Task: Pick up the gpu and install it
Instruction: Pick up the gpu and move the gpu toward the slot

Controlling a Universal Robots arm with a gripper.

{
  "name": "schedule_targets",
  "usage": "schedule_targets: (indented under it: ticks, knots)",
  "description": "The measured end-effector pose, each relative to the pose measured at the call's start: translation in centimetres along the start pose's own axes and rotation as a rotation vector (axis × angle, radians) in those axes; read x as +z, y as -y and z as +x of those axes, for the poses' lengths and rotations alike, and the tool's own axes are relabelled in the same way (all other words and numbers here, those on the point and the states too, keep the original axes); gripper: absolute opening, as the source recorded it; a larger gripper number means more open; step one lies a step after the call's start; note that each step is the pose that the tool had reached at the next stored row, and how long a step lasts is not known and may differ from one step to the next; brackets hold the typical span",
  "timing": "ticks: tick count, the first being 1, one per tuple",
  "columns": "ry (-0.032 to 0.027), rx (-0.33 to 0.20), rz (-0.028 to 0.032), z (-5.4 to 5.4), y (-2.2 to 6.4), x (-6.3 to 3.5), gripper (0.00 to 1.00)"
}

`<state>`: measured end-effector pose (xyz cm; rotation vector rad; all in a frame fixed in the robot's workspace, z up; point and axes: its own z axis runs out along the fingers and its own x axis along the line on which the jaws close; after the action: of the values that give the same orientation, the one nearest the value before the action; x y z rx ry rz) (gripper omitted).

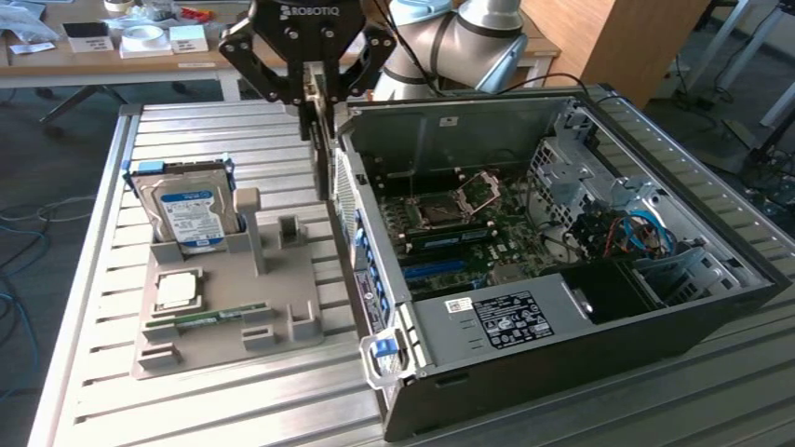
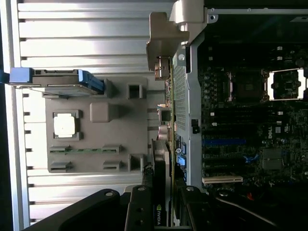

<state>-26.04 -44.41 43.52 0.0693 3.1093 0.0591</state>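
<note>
My gripper [image 1: 318, 98] is shut on the gpu [image 1: 320, 149], a thin dark card that hangs edge-on below the fingers. It is held above the gap between the grey parts fixture [image 1: 286, 279] and the rear wall of the open computer case [image 1: 695, 307]. In the wrist view the gpu [image 2: 161, 187] runs as a narrow strip away from my gripper [image 2: 163, 214], beside the case's perforated rear panel [image 2: 180, 96]. The motherboard [image 1: 460, 233] lies exposed inside the case, with a blue expansion slot [image 2: 224, 142] and a white one [image 2: 221, 179] on it.
On the fixture stand a silver hard drive [image 1: 186, 209] in blue brackets, a square processor [image 1: 174, 289] and a green memory stick [image 1: 211, 317]. A power supply [image 1: 509, 321] fills the case's near corner. A cluttered desk [image 1: 137, 42] stands behind the slatted metal table [image 1: 223, 130].
</note>
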Motion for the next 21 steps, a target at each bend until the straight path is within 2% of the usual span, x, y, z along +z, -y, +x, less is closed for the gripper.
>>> schedule_targets:
  ticks: [21]
  knots:
    - [0.0,0.0,0.0,-4.5,-0.2,0.14,0.27]
